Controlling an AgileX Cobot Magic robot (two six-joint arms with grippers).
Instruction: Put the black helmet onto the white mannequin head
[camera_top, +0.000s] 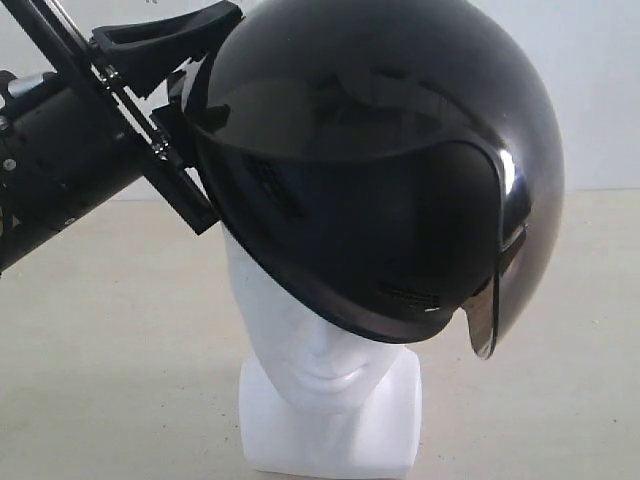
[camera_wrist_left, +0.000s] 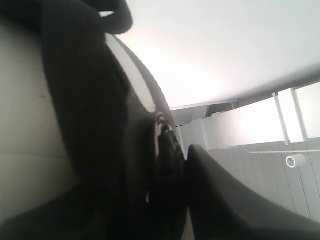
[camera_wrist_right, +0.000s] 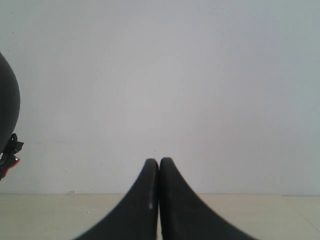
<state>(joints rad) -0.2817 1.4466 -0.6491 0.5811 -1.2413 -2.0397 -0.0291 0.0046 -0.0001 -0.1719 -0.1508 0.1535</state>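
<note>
The black helmet (camera_top: 400, 110) sits tilted over the top of the white mannequin head (camera_top: 315, 350), its smoky visor covering the upper face; mouth, chin and blocky neck base show below. My left gripper (camera_top: 195, 85) comes in from the upper left, shut on the helmet's rim, one finger outside the shell and the other hidden inside. In the left wrist view the padded rim (camera_wrist_left: 167, 160) is pinched at the left gripper (camera_wrist_left: 175, 170). My right gripper (camera_wrist_right: 159, 162) is shut on nothing, away from the helmet (camera_wrist_right: 7, 100); the exterior view does not show it.
The mannequin head stands on a beige tabletop (camera_top: 100, 350) in front of a plain white wall (camera_top: 600, 80). The left arm's black body (camera_top: 60, 170) slants across the upper left.
</note>
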